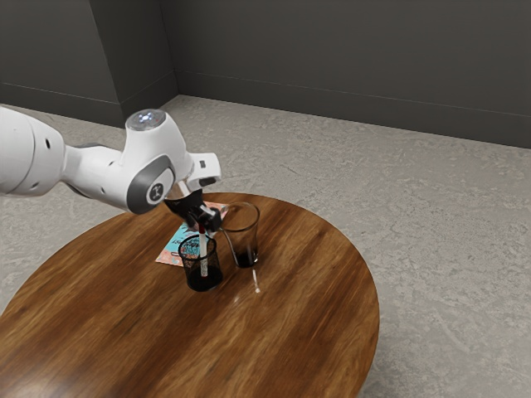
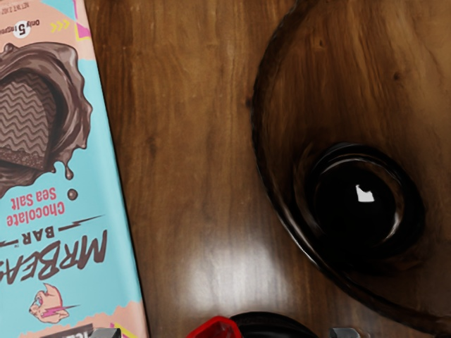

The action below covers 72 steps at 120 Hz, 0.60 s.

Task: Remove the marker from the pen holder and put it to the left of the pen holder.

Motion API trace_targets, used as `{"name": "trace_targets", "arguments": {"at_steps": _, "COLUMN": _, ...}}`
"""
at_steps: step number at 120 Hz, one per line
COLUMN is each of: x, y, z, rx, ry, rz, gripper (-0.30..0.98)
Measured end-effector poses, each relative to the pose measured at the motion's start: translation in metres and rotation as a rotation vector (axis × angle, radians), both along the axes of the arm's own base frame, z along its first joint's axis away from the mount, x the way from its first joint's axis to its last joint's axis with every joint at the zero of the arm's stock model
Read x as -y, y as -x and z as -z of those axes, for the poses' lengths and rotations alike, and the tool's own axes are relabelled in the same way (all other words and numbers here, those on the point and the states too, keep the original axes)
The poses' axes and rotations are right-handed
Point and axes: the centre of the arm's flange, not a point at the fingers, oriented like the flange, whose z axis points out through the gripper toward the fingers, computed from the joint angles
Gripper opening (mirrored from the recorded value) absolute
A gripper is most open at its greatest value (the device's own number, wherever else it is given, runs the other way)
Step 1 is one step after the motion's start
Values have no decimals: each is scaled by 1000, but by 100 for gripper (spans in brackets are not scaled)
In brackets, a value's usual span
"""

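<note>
One marker (image 1: 203, 250), white with a red top, stands in the mesh pen holder (image 1: 202, 274), its long axis close to upright with a slight lean. It lies straight below the end effector (image 1: 206, 221), and its red top reaches up between the fingertips. Those stand wide, with space on both sides of the red top, so I judge nothing is gripped. Closing there, then lifting along the marker's length until it clears the rim, seems the step in hand. The glass (image 1: 245, 248) is just beside the holder, to the exterior view's right, and could be knocked by a sideways drift. Mesh veils the marker's lower part; the fingers partly cover its top, and the wrist view's edge cuts off the holder.
</note>
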Motion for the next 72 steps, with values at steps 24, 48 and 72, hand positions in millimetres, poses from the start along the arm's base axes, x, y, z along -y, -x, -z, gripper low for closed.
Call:
{"name": "trace_targets", "arguments": {"at_steps": 24, "x": 0, "y": 0, "z": 1, "rx": 1, "ry": 0, "rz": 1, "gripper": 16}}
{"name": "trace_targets", "arguments": {"at_steps": 48, "x": 1, "y": -1, "z": 3, "rx": 0, "ry": -1, "rz": 2, "gripper": 5}}
{"name": "trace_targets", "arguments": {"at_steps": 72, "x": 2, "y": 0, "z": -5, "rx": 14, "ry": 0, "rz": 1, "gripper": -4}}
